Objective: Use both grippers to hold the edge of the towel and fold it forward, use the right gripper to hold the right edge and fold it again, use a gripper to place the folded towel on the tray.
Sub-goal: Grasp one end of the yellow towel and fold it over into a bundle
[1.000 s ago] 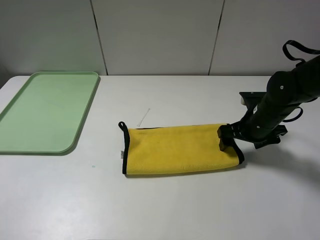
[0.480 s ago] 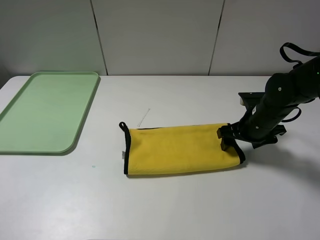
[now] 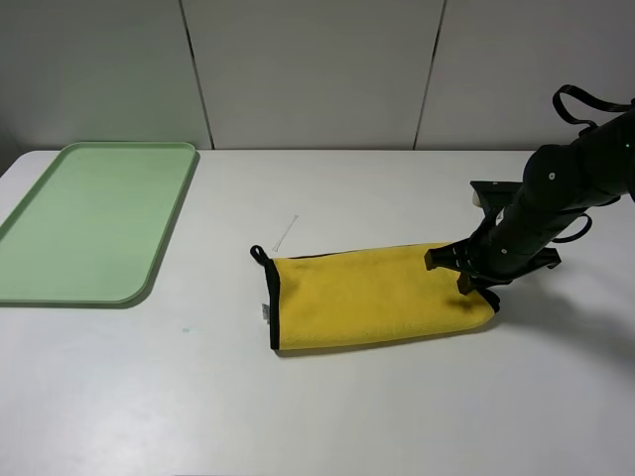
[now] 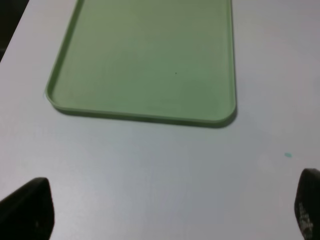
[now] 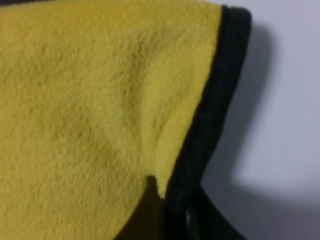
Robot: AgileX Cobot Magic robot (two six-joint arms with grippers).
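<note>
Yellow plush folded towel (image 3: 377,302), black binding edge (image 5: 212,120) at its three o'clock clamped in my right gripper (image 3: 466,284), my left gripper (image 4: 167,212) spread wide.

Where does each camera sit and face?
Exterior high: mounted high, looks down at table, tray, towel; right gripper shows, shut on towel.
Left wrist: on left arm, looks down at tray; tips of open left gripper show.
Right wrist: on right arm, close on towel's black edge; a dark finger shows.
Shared: tray, first two; towel, first and third.
</note>
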